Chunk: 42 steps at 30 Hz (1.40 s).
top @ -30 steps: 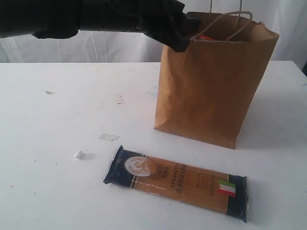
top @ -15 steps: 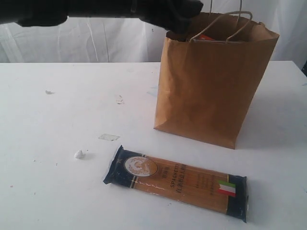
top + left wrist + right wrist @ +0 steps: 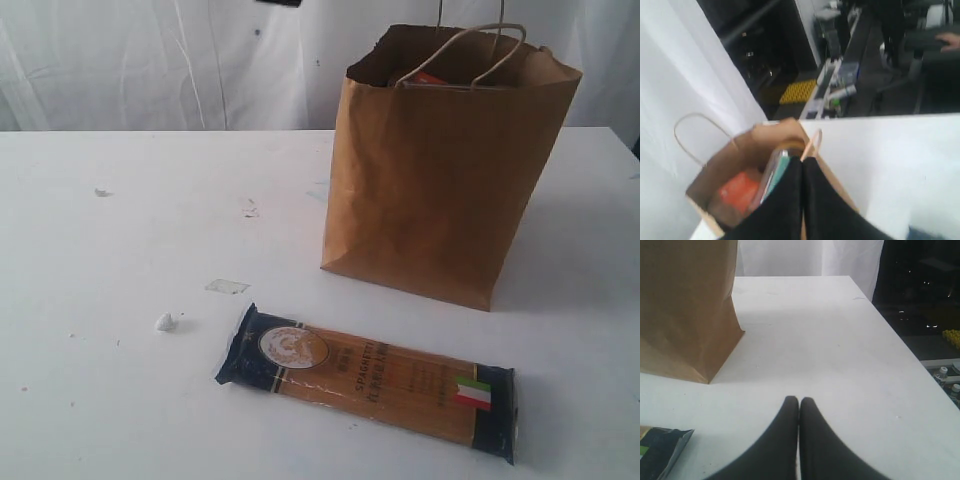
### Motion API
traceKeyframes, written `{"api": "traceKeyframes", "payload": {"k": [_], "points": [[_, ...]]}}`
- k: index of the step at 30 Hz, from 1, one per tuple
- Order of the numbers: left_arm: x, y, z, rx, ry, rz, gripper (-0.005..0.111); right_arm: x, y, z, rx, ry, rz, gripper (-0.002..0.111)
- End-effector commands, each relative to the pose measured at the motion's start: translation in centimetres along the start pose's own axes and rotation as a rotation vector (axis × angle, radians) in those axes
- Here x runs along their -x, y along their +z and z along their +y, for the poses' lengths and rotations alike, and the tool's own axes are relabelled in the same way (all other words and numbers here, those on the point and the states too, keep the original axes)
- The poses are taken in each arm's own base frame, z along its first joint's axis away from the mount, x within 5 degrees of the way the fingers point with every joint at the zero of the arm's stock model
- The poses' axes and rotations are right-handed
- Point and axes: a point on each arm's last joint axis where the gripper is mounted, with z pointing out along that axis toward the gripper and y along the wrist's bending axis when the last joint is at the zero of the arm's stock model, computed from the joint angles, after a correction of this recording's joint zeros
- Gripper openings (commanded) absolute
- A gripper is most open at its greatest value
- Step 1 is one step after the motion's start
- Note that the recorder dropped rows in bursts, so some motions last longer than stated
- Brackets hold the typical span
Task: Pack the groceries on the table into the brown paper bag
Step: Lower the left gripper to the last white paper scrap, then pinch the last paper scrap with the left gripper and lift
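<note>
Left gripper [image 3: 802, 162]: two black fingers pressed flat together, nothing between them, held high and off to the left of the brown paper bag [image 3: 742, 147]. Inside the bag: one orange-faced packet [image 3: 737, 190] and one teal-edged flat pack [image 3: 775, 172] standing on edge; the remaining contents are too blurred to name. White table [image 3: 120, 230]: one white crumb [image 3: 165, 321] and one scrap of clear tape [image 3: 227, 287], both on the left gripper's side of the bag and well apart from it. Spaghetti pack [image 3: 370, 380]: long, blue-ended, lying flat on the table in front of the bag, near it but not touching; untouched by either pair of fingers. Bag, exterior view: upright, two cord handles [image 3: 480, 45] arching over the rim, a strip of orange showing inside. Right gripper [image 3: 799, 402]: fingers pressed together, empty, over bare tabletop. The bag stands ahead of these tips, off toward the left arm's side, well apart; one blue end of the spaghetti pack lies beside the fingers on that same side, clear of them.
</note>
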Motion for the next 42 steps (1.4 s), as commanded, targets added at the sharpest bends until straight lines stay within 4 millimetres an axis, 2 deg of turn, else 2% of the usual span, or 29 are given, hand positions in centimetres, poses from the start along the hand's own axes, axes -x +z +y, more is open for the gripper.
{"api": "traceKeyframes", "payload": {"k": [1,6,8,9,10,11,12,13,14,16,18,20,23,27,34,42], "points": [[-1.7,-2.5,-0.3,0.049,-0.052,0.334,0.0,0.0,0.0,0.0,-0.003,0.003,-0.006,0.0],[-5.5,-4.1,0.3,0.172,-0.146,0.752,0.0,0.0,0.0,0.0,-0.003,0.003,-0.006,0.0],[-8.0,-4.6,0.2,0.219,-0.166,0.931,0.0,0.0,0.0,0.0,-0.003,0.003,-0.006,0.0],[-10.0,-4.5,-0.2,0.222,-0.199,1.006,0.0,0.0,0.0,0.0,-0.003,0.003,-0.006,0.0],[-10.8,-4.4,-0.4,0.215,-0.215,1.03,0.0,0.0,0.0,0.0,-0.003,0.003,-0.006,0.0],[-12.9,-4.2,-1.1,0.19,-0.231,1.08,0.0,0.0,0.0,0.0,-0.003,0.003,-0.006,0.0],[-13.9,-4.0,-1.5,0.175,-0.233,1.105,0.0,0.0,0.0,0.0,-0.003,0.003,-0.006,0.0],[-16.3,-3.9,-2.0,0.159,-0.229,1.167,0.0,0.0,0.0,0.0,-0.003,0.003,-0.006,0.0],[-17.3,-4.0,-2.1,0.158,-0.218,1.198,0.0,0.0,0.0,0.0,-0.003,0.003,-0.006,0.0],[-21.9,-4.5,-2.3,0.167,-0.207,1.301,0.0,0.0,0.0,0.0,-0.003,0.003,-0.006,0.0],[-25.4,-4.7,-2.1,0.213,-0.258,1.292,0.0,0.0,0.0,0.0,-0.003,0.003,-0.006,0.0],[-27.7,-4.5,-2.2,0.257,-0.327,1.259,0.0,0.0,0.0,0.0,-0.003,0.003,-0.006,0.0],[-28.6,-3.7,-2.3,0.311,-0.451,1.218,0.0,0.0,0.0,0.0,-0.003,0.003,-0.006,0.0],[-27.7,-2.5,-1.5,0.313,-0.59,1.19,0.0,0.0,0.0,0.0,-0.003,0.003,-0.006,0.0],[-27.8,-1.0,0.1,0.273,-0.643,1.28,0.0,0.0,0.0,0.0,-0.003,0.003,-0.006,0.0],[-29.8,1.9,0.7,0.288,-0.663,1.123,0.003,0.0,0.0,0.0,-0.003,0.003,-0.006,0.0]]}}
